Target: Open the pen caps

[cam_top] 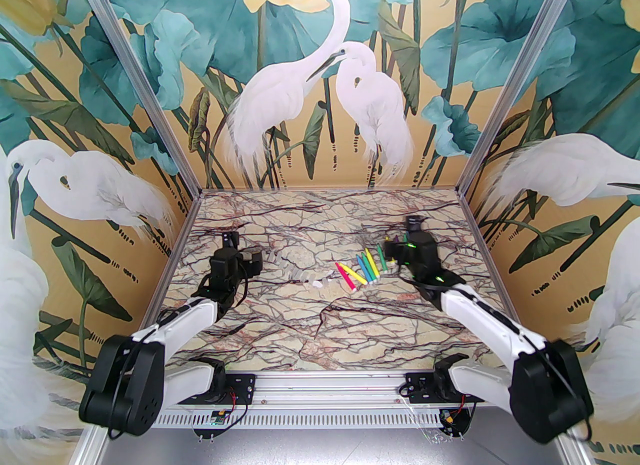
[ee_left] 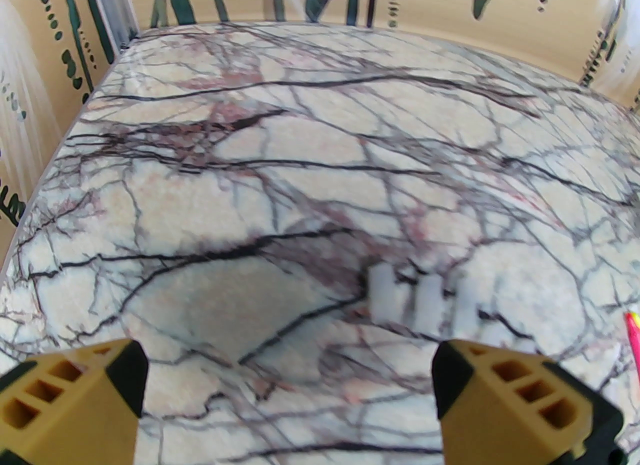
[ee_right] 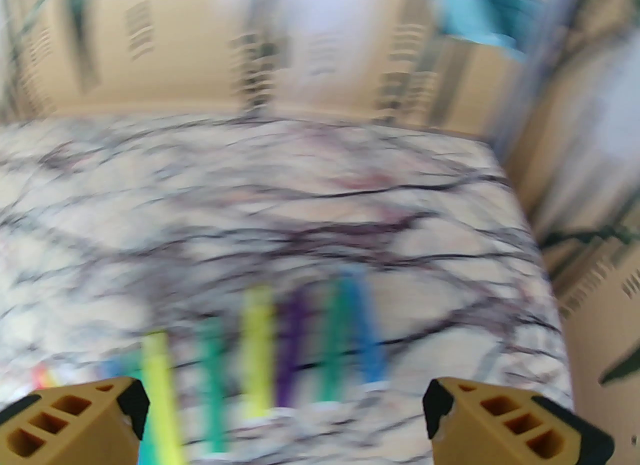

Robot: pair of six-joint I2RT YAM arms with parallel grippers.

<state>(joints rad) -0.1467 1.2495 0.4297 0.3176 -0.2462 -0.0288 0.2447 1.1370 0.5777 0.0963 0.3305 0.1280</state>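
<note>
Pen caps (cam_top: 295,271) off, lined up on marble tabletop (cam_top: 320,333) just left of coloured pens (cam_top: 367,269).
Left fingers (ee_left: 75,403) and right fingers (ee_right: 500,418) spread wide, gripping nothing; right ones above the pens.

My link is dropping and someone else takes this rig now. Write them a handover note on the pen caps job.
Left gripper: open, holding nothing, above the table near the caps.
Right gripper: open, holding nothing, over the pens.
Things: the caps lie loose in a row to the left of the pens, which lie side by side.
Done: several caps are off.
Left: the right wrist view is blurred, so check the pens under the right gripper for any cap not yet off.
</note>
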